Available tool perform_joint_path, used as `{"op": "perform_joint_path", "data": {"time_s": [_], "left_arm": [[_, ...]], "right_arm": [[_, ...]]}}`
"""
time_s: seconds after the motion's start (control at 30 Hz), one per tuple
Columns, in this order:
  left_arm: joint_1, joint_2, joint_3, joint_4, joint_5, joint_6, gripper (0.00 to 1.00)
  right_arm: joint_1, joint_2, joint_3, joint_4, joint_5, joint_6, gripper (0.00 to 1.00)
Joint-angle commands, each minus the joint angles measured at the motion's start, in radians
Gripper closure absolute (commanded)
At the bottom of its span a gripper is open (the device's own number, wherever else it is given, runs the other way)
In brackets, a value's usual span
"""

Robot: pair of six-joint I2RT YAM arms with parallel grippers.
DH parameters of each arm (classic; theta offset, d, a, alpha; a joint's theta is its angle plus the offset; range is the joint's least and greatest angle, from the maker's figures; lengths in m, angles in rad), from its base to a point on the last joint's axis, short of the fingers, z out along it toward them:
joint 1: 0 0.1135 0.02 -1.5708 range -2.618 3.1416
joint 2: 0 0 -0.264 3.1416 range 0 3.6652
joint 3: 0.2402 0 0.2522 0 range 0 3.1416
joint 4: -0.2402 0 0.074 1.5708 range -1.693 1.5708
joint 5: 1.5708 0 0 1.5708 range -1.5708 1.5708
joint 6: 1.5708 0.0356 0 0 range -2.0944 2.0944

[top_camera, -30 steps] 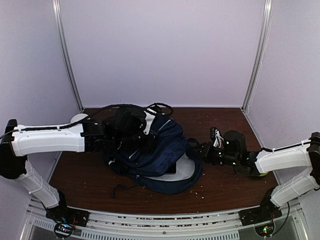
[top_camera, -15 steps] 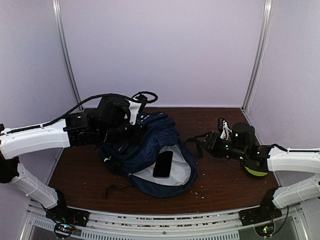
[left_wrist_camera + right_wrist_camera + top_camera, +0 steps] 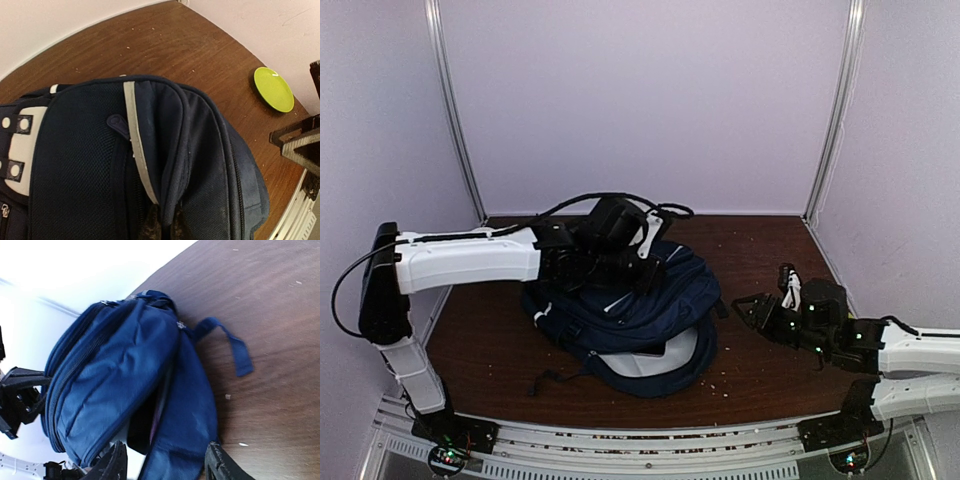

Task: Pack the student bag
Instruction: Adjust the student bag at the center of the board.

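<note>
- The navy student bag [image 3: 620, 320] lies slumped in the middle of the brown table [image 3: 760, 250], between the 2 arms, with its mouth turned toward the near edge.
- The left gripper [image 3: 161, 226] is clenched on a fold of the bag's upper panel, right beside the white stripe [image 3: 134, 135], and holds that panel over the opening.
- The mouth is only a narrow gap. 1 crescent of light grey lining [image 3: 672, 352] shows at the front. A black phone inside the compartment can be made out in the right wrist view.
- A white patch with 2 buckles [image 3: 20, 145] sits on the bag's outer face.
- The right gripper [image 3: 750, 308] hangs released to the right of the bag, its jaws spread and holding nothing, clear of the fabric.
- 1 loose blue strap [image 3: 230, 347] trails from the bag onto bare wood.
- A lime-green disc [image 3: 273, 89] rests on the table on the right side, well apart from the bag.
</note>
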Motion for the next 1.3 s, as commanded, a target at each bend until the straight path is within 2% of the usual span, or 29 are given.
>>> {"op": "perform_joint_path", "data": {"time_s": [0.0, 0.2, 0.33, 0.37, 0.57, 0.67, 0.9, 0.97, 1.13, 1.27], "left_arm": [[0.012, 0.13, 0.202, 0.108, 0.051, -0.06, 1.0], [0.016, 0.285, 0.42, 0.075, 0.019, -0.105, 1.0], [0.021, 0.303, 0.438, 0.053, 0.035, -0.106, 1.0], [0.021, 0.293, 0.415, 0.055, 0.036, -0.106, 0.98], [0.021, 0.151, 0.249, 0.087, 0.043, -0.101, 0.53], [0.021, 0.061, 0.17, 0.087, 0.014, -0.097, 0.39], [0.019, -0.193, -0.093, 0.078, -0.095, -0.099, 0.31], [0.019, -0.281, -0.184, 0.073, -0.132, -0.109, 0.31], [0.014, -0.421, -0.422, 0.064, -0.162, -0.146, 0.32], [-0.016, -0.447, -0.516, 0.029, -0.191, -0.173, 0.33]], "right_arm": [[0.008, -0.043, -0.063, -0.133, 0.094, 0.043, 0.47], [0.026, -0.018, -0.116, -0.048, 0.002, 0.081, 0.45], [0.045, 0.055, -0.049, -0.11, 0.01, 0.059, 0.44], [0.048, 0.069, -0.041, -0.121, 0.024, 0.061, 0.44], [0.047, 0.138, -0.027, -0.099, 0.088, 0.08, 0.46], [0.044, 0.175, -0.014, -0.07, 0.089, 0.074, 0.48], [0.015, 0.211, 0.039, -0.079, 0.1, 0.033, 0.5], [-0.015, 0.23, 0.046, -0.066, 0.076, 0.021, 0.53], [-0.078, 0.297, 0.064, -0.003, 0.008, -0.011, 0.69], [-0.107, 0.357, 0.123, -0.016, -0.001, -0.053, 0.71]]}}
